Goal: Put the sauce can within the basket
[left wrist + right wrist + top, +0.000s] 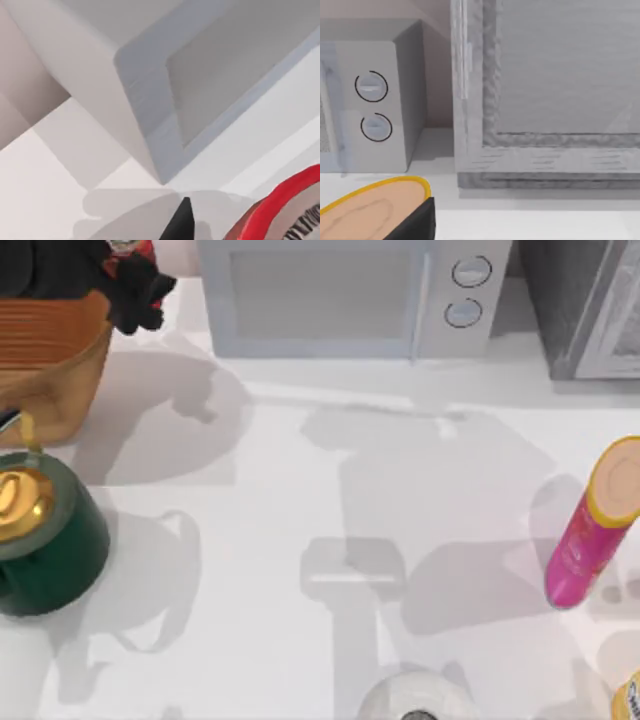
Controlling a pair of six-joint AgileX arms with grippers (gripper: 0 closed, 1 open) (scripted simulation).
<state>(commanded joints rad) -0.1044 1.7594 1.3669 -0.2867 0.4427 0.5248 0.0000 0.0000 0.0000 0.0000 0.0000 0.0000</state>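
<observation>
Here the left gripper (pixel 135 290), black, is raised at the top view's far left corner, just past the rim of the large round tan-orange woven wicker basket (pixel 60 360). Red shows among its fingers at the frame's top edge: the small red sauce can (pixel 130 248), apparently held aloft beside the basket, not inside it (contact itself hidden; whether the jaws pinch it I cannot tell). In the left wrist view a curved red rim of the can (pixel 280 205) sits close beside one black fingertip (pixel 181 222).

Right arm: parked; its wrist view shows a dark finger edge (pixel 417 222), jaw state not readable.

Table (pixel 300 520): white, smooth. Counted: one basket with ribbed walls; one glossy dark green pot with a gold knob (pixel 45 535) just in front of it; one tall pink tube with a yellow lid (pixel 595 525) at right; one white microwave with two round dials (pixel 350 295) at the back.
</observation>
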